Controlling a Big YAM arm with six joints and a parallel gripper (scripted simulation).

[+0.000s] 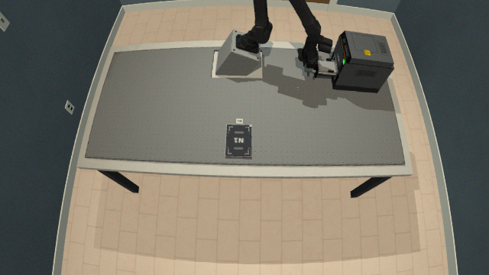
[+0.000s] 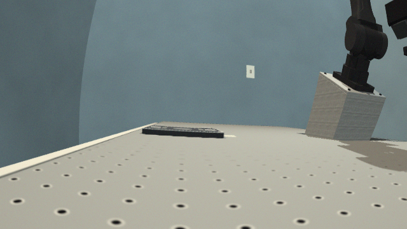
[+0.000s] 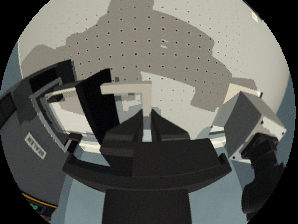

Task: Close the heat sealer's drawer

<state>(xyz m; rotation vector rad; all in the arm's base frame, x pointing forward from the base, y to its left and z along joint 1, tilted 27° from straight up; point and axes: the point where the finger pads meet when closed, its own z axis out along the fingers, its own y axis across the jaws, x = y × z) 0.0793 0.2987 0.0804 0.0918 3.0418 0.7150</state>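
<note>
The heat sealer point(image 1: 367, 72) point(image 3: 30, 165) stands upright at the table's right back. Its light point(image 1: 344, 61) is green. Its drawer point(image 1: 327, 67) point(image 3: 97, 107) is out toward the arm, with a gap between the black drawer front and the sealer body. The pale drawer handle point(image 3: 125, 88) sticks out from that front. My gripper point(image 1: 314, 72) point(image 3: 147, 112) is shut on the handle's outer bar, where it passes between the fingertips. The seal sheet and sealing frame cannot be told apart from the pale parts in the drawer. The exterior view shows neither sealer nor fingers.
The grey arm pedestal point(image 1: 237, 61) point(image 2: 343, 111) point(image 3: 240, 120) stands left of the sealer. A flat black plate marked N1 point(image 1: 238, 150) point(image 2: 184, 132) lies near the table's front edge, with a small label point(image 1: 239, 121) behind it.
</note>
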